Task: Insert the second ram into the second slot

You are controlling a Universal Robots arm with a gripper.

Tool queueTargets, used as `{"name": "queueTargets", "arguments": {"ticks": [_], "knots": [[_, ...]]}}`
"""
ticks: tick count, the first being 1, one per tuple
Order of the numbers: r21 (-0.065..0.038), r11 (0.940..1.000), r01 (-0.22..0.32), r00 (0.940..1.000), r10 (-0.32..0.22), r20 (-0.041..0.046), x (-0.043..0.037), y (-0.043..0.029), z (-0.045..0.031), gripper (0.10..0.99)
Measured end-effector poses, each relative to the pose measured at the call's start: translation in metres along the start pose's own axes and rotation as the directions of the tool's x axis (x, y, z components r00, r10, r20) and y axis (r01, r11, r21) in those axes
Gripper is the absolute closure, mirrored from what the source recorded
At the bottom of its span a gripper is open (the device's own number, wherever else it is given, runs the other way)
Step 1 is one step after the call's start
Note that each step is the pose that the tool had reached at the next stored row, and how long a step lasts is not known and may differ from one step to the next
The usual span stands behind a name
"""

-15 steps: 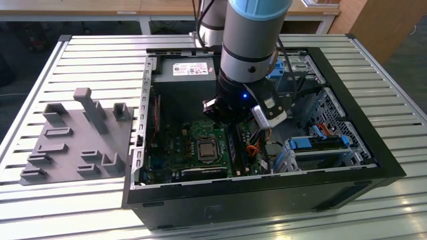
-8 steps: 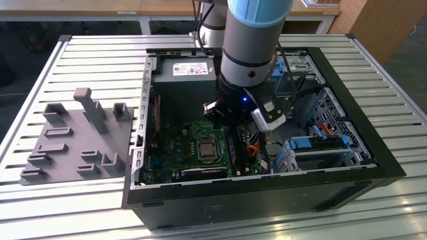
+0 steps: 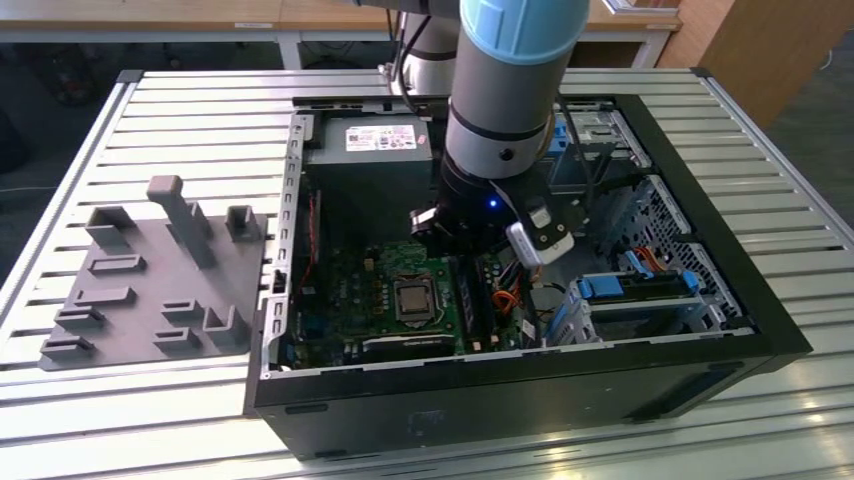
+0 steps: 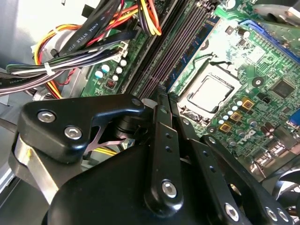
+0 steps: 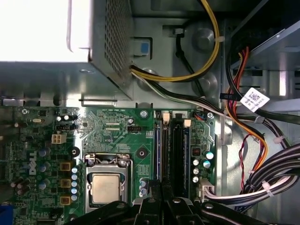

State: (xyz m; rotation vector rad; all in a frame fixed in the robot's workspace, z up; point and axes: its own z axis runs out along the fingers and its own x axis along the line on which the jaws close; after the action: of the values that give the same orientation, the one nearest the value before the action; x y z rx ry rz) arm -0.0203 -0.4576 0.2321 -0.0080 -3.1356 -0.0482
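Note:
My gripper (image 3: pixel 466 262) hangs inside the open computer case (image 3: pixel 747 300), low over the motherboard's memory slots (image 4: pixel 171 51). Its black fingers (image 4: pixel 161 140) are shut, with their tips together over one end of the slots in both wrist views. The second ram (image 5: pixel 178 152), a long thin stick with dark chips and a blue edge, stands upright in a slot beside the processor socket (image 5: pixel 105 187). It shows as a dark strip (image 3: pixel 465 295) in the exterior view. The fingers hide its near end, so I cannot tell whether the tips touch it.
A grey power supply (image 3: pixel 374 170) sits in the case's far left corner. Bundled cables (image 5: pixel 253 140) run along the slots' other side, close to the fingers. Blue drive-bay latches (image 3: pixel 614 285) sit toward the exterior view's right. A grey parts fixture (image 3: pixel 147 270) lies on the slatted table.

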Motion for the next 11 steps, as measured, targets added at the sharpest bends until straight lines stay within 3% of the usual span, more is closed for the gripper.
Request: {"name": "queueTargets", "arguments": {"ticks": [11], "knots": [[0.004, 1.0000, 0.000, 1.0000, 0.000, -0.0015, -0.0039, -0.0001, 0.0055, 0.961]]}}
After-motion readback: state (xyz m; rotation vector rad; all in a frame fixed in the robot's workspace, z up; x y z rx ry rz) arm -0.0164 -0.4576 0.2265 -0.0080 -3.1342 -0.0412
